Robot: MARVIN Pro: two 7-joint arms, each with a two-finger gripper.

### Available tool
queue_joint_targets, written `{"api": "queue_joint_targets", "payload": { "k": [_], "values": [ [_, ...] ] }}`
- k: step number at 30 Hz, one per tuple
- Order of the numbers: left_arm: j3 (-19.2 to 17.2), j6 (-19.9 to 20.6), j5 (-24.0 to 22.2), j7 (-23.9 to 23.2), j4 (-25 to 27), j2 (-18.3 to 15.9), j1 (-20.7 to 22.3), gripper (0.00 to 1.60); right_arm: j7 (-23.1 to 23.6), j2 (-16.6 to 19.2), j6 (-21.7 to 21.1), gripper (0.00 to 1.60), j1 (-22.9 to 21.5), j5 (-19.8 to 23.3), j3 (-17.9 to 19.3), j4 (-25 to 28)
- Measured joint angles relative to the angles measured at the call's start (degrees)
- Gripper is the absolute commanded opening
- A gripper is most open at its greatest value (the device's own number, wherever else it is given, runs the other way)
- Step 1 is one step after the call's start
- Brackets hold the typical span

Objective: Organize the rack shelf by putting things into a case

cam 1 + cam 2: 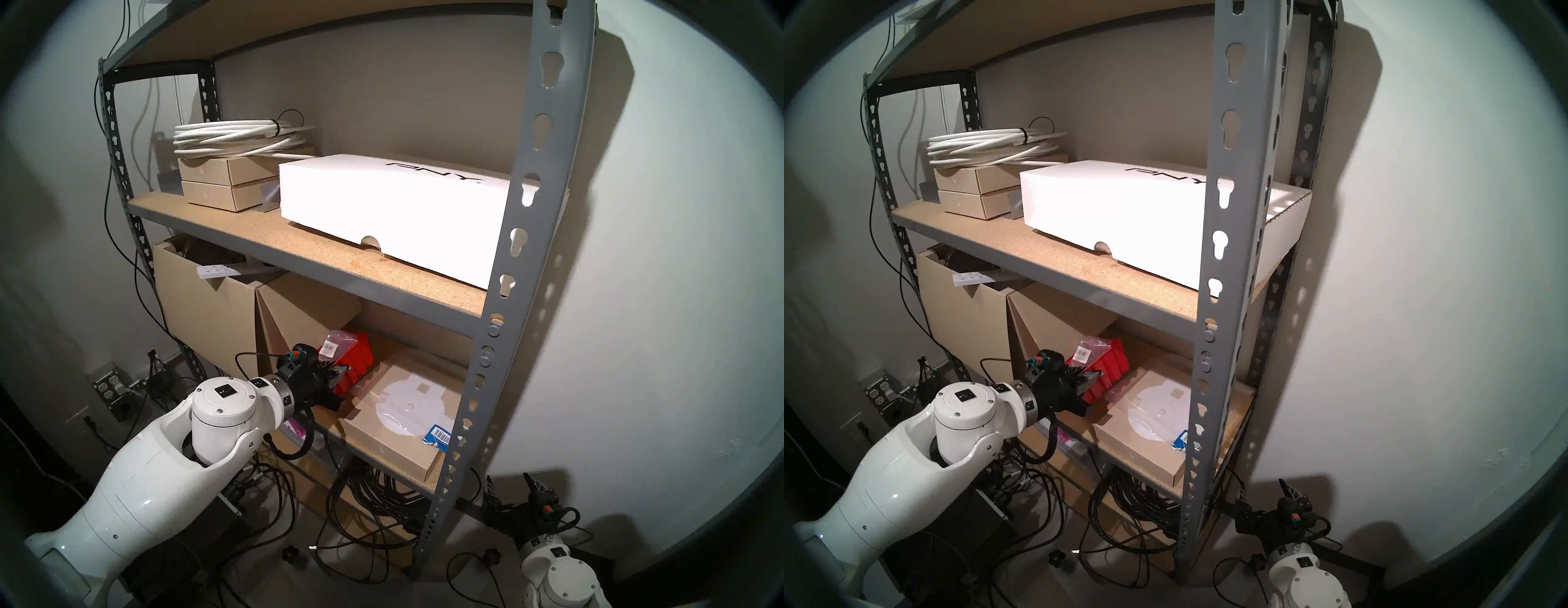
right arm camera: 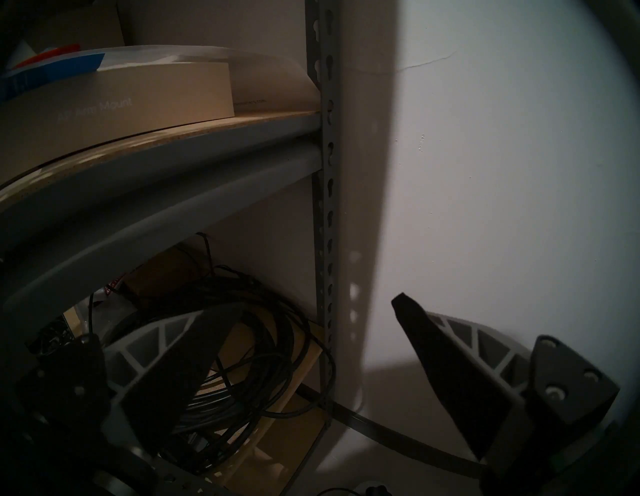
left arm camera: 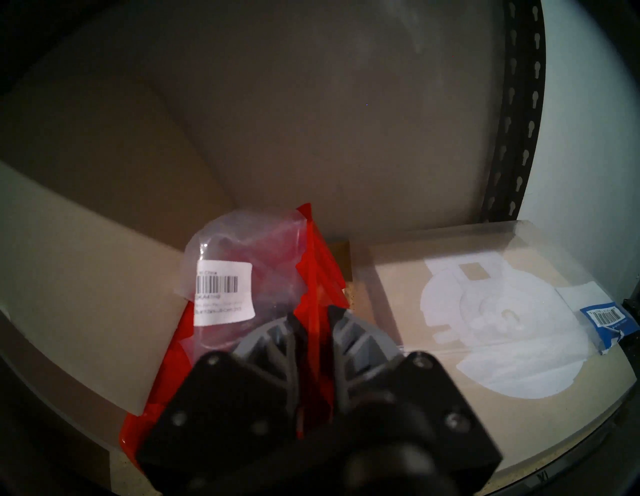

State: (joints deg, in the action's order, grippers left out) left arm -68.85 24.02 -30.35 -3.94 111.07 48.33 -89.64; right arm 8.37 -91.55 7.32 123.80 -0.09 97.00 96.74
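On the lower board of the grey rack shelf (image 1: 509, 254) sits the red case (image 1: 360, 356) (image 3: 322, 263), tilted, between a tall cardboard box and a flat one. A clear bag with a white barcode label (image 3: 225, 294) (image 1: 333, 342) lies in it and sticks out over its top. My left gripper (image 3: 313, 315) (image 1: 335, 378) is shut on the case's right wall, one finger inside and one outside. Down near the floor, right of the rack, my right gripper (image 2: 318, 304) (image 1: 530, 484) hangs open and holds nothing.
A flat cardboard box (image 1: 403, 416) wrapped in clear plastic lies right of the case. An open cardboard box (image 1: 212, 314) stands on its left. The shelf above carries a white PNY box (image 1: 394, 204), small boxes and a white cable coil (image 1: 237, 136). Black cables (image 1: 382, 501) lie underneath.
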Motion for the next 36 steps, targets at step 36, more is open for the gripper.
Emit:
{"api": "queue_joint_targets", "payload": {
  "k": [36],
  "values": [
    [8.7,-0.2,15.5,1.7,1.3,-4.2,2.2,0.00,0.0,0.0,0.0,1.60,0.0,0.0,0.0,0.0]
  ]
}}
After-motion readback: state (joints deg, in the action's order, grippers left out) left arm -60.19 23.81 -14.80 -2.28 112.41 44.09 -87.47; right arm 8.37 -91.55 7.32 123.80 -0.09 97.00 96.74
